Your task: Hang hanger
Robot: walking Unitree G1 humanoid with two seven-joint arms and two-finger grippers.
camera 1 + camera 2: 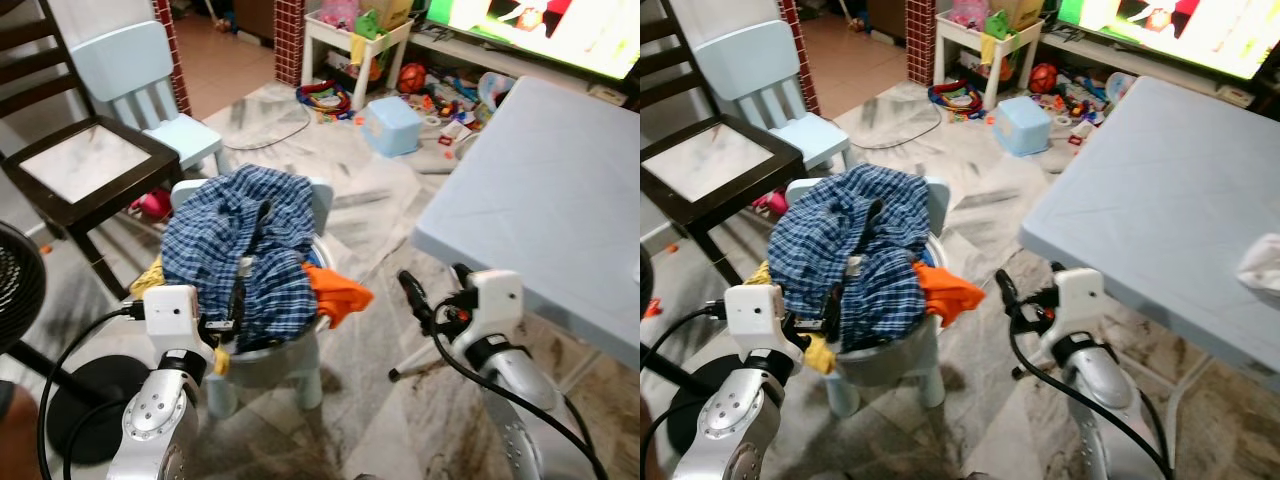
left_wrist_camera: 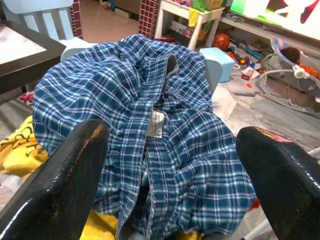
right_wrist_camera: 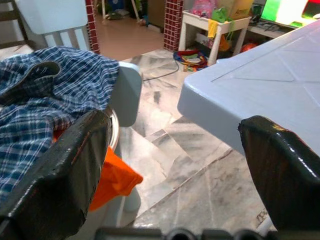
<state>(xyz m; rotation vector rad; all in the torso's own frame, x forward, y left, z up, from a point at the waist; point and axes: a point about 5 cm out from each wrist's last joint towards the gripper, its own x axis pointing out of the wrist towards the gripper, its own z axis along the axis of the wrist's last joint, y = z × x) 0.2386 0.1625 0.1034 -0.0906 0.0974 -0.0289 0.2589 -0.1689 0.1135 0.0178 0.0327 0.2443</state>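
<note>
Hanger: could not tell where among clothes. Grey basin (image 1: 270, 360) sat on small blue chair (image 1: 320, 205) at 8 o'clock, holding blue plaid shirt (image 1: 240, 250) on top, orange garment (image 1: 335, 292) spilling over rim toward 3 o'clock, yellow garment (image 1: 148, 278) toward 9 o'clock. Left gripper (image 2: 175, 132) spread wide, just before shirt. Right gripper (image 3: 175, 122) spread, at 4 o'clock between basin and bench (image 1: 540, 200).

A marbled grey floor (image 1: 360, 200) fills the frame's centre, with a pale blue tabletop (image 1: 545, 200) at right. A dark wooden chair (image 1: 75, 170) and light blue chair (image 1: 140, 85) stand upper left; toys litter the floor at top.
</note>
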